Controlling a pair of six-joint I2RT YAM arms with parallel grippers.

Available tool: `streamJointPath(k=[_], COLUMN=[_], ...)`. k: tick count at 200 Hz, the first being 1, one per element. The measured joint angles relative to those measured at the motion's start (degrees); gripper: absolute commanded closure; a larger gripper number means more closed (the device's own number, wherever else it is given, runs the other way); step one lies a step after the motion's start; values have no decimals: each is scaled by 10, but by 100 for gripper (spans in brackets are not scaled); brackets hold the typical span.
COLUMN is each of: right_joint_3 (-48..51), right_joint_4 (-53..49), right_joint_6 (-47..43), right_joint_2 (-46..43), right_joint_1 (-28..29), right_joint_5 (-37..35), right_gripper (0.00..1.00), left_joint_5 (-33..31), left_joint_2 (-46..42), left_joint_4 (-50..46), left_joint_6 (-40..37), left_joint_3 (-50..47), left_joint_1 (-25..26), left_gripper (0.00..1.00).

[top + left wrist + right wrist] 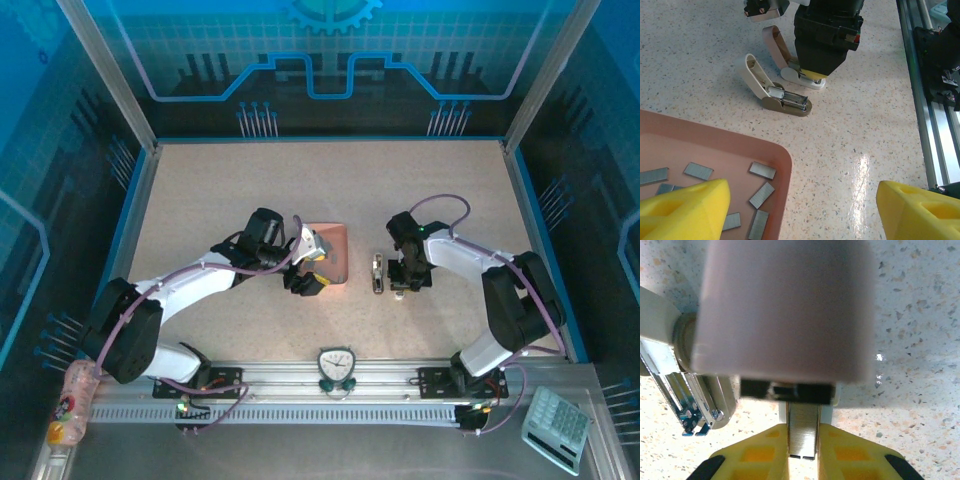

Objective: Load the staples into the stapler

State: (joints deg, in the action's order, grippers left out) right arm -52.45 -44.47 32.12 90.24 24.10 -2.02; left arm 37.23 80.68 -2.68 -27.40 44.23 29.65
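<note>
Top external view: the left gripper [312, 268] hangs over the near edge of the pink tray [338, 240], at about 9 o'clock from the two staplers. In the left wrist view its yellow fingers [685, 205] stand spread wide with nothing between them. Loose staple strips [762, 170] lie scattered flat in the tray below, pointing every which way.

Toward 12 o'clock from that gripper, both staplers sit open on the speckled table. The grey-based stapler [787, 102] has its metal magazine bared. The white stapler [790, 74] is just beyond it, with its lid tipped up and back.

The right gripper [403, 285] stands directly over the white stapler. In the right wrist view its yellow fingers [760, 455] are pressed together on one staple strip [802, 432], pinching it by its long sides.

Key relation: the strip's long axis runs 6 to 12 o'clock in the right wrist view. Its far end meets a dark slot at 12 o'clock, under a blurred pale block that is probably the raised lid. Whether the strip is fully seated in the channel cannot be told.

Judgement: the right arm is plainly the nearer one. The coming move depends on keeping the strip in line with the channel. If the strip skews, it will likely jam at the mouth.
</note>
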Motion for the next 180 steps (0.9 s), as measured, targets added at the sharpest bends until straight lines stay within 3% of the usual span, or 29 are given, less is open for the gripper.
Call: streamJointPath(k=[42, 89, 135, 180], right_joint_3=[0, 40, 88, 90], right_joint_4=[1, 60, 142, 193], right_joint_6=[-14, -75, -192, -326], right_joint_2=[-42, -163, -261, -273], right_joint_1=[12, 33, 43, 57], right_joint_5=[-13, -13, 54, 141], right_gripper=[86, 87, 88, 89], left_joint_5=[0, 0, 28, 86], left_joint_2=[0, 0, 0, 23], left_joint_4=[0, 20, 32, 30], left_joint_6=[0, 7, -2, -45], left_joint_3=[0, 0, 22, 96], left_joint_1=[0, 0, 0, 0], left_gripper=[22, 21, 22, 27])
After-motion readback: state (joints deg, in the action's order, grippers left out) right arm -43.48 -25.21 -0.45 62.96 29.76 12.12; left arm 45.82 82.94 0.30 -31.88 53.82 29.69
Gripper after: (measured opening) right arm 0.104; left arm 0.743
